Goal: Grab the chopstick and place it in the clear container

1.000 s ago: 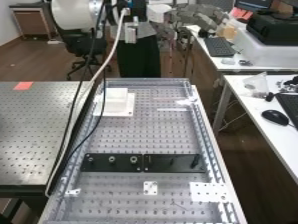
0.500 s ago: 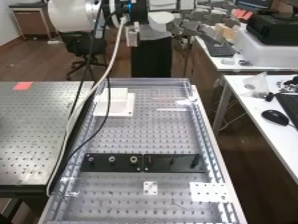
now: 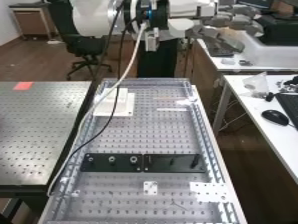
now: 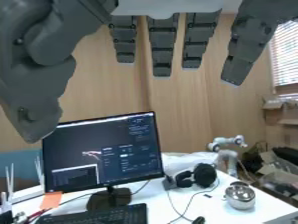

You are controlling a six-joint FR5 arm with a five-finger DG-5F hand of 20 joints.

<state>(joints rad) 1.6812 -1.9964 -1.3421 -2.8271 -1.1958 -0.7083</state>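
From here I see the hand [image 3: 233,31] up beyond the bench's far end, over to the right, its fingers straight and spread wide. Two thin strips [image 3: 171,109] lie crosswise, apart from each other, at the far right of the bench [image 3: 143,135]; whether either is the chopstick, I can't tell. A white block [image 3: 120,96] sits far left.

So the white, rounded robot arm [image 3: 93,17] sits around 11 o'clock in the high view, with its dark grey mechanical hand [image 3: 236,21] out at 1 o'clock. Wrist view's got the fingers [image 4: 161,47] pretty much straight, chunky thumb [image 4: 50,65] spread well apart.
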